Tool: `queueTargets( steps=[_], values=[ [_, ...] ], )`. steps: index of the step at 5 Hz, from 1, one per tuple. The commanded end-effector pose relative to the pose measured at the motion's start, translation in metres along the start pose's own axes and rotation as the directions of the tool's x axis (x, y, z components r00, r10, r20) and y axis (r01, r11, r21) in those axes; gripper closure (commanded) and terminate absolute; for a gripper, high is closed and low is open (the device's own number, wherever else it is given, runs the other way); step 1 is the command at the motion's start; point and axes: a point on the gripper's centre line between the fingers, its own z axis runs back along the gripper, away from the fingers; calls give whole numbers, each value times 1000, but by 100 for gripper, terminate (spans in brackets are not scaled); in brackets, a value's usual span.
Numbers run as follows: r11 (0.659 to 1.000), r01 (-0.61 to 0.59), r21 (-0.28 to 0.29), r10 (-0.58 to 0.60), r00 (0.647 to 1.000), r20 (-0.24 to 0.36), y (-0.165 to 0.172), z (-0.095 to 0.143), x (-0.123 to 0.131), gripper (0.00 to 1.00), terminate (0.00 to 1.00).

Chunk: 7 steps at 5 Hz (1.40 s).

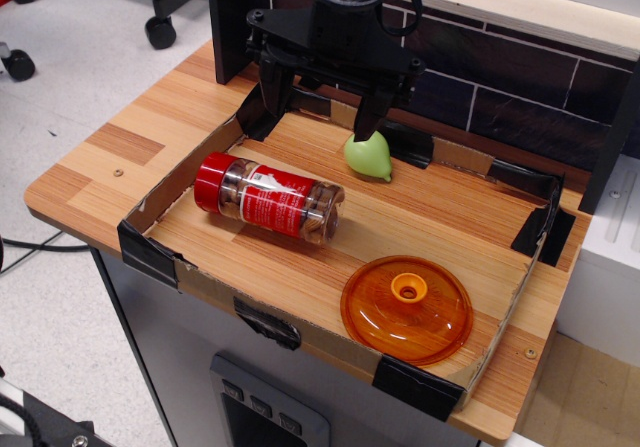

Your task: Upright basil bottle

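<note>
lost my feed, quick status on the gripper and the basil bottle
Gripper open, raised at tray's back edge, holding nothing. Basil bottle on its side, red cap pointing left. Green pear sits just under one finger; orange lid clear.

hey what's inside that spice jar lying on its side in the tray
Through the clear wall of the basil bottle, brownish contents show near its base end and beside the red cap. The red-and-white label covers the middle, so what lies behind it cannot be seen.

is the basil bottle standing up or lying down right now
Lying down. The basil bottle rests on its side on the wooden table, red cap toward the left. The open gripper hangs above it, apart.
</note>
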Motion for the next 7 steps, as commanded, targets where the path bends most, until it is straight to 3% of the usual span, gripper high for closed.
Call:
queueTargets(
  steps=[1, 2, 3, 4, 5, 6, 7],
  values=[
    [1000, 0, 0, 0, 1000, 0, 0, 0, 0, 0, 0],
    [967, 246, -69, -247, 969, -17, 13, 8, 5, 0, 0],
    [885, 462, -54, -452, 882, 131, 34, 11, 12, 0, 0],
    [741, 662, -111, -644, 748, 164, 48, 11, 18, 0, 0],
    [537, 836, -111, -824, 548, 143, 62, 2, 26, 0, 0],
    [295, 940, -173, -935, 321, 148, 64, -9, 25, 0, 0],
    [48, 990, -130, -984, 69, 161, 68, -27, 17, 0, 0]
  ],
)
